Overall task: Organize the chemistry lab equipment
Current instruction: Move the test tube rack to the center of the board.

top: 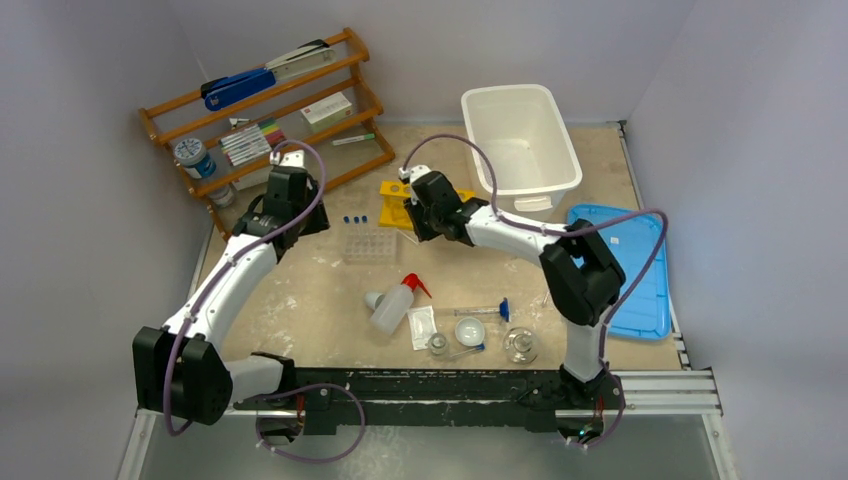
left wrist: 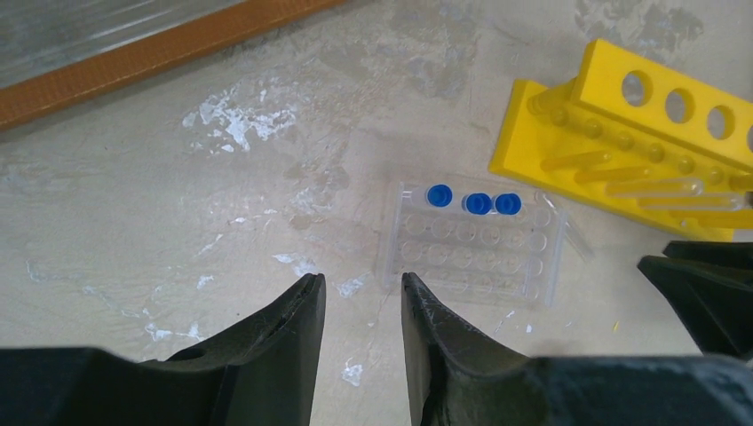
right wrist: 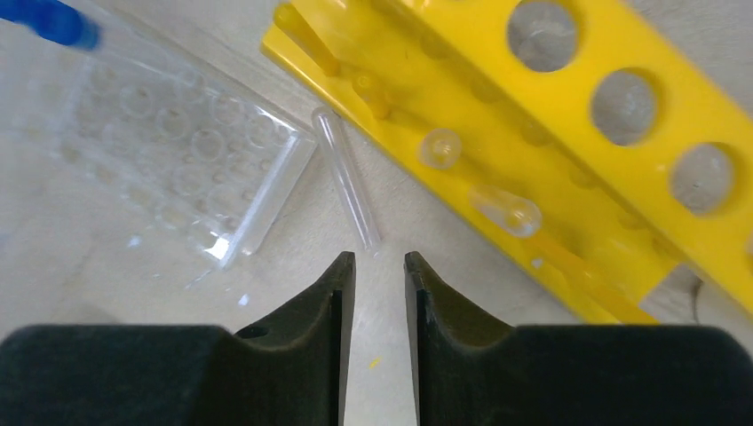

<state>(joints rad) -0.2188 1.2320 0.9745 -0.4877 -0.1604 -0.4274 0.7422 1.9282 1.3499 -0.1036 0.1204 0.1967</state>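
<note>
1. The clear tray (top: 368, 243) sits about mid-tabletop. Three blue-capped tubes (left wrist: 471, 202) stand in its back row, and its other wells look empty.
2. The yellow rack (top: 398, 205) stands just past the tray's right corner, toward the far edge. The holes in view are empty, though a few clear tubes seem to rest on its lower pegs.
3. A loose clear tube (right wrist: 346, 177) lies flat on the tabletop between the tray and the rack.
4. Toward the near edge, the squeeze bottle (top: 395, 305), which seems to lie on its side, two small flasks (top: 520, 345), a dish (top: 470, 330) and a lone capped tube (top: 492, 312) lie scattered. Judging by this, the sorting is only started and most of it is left.
5. The left gripper (left wrist: 362, 293) hangs over bare tabletop just left of the tray, its jaws spread and empty.
6. The right gripper (right wrist: 380, 266) hangs over the near end of the loose clear tube. Its jaws are parted a little, with nothing between them.
7. Only the right wrist view shows the loose clear tube and the peg tubes plainly.
8. Only the left wrist and overhead views show the three caps in a row.
9. Only the overhead view shows the near-edge items, the white tub (top: 520, 140) at the far edge, the blue lid (top: 632, 280) by the right edge and the wooden shelf (top: 270, 110) in the far left corner.
</note>
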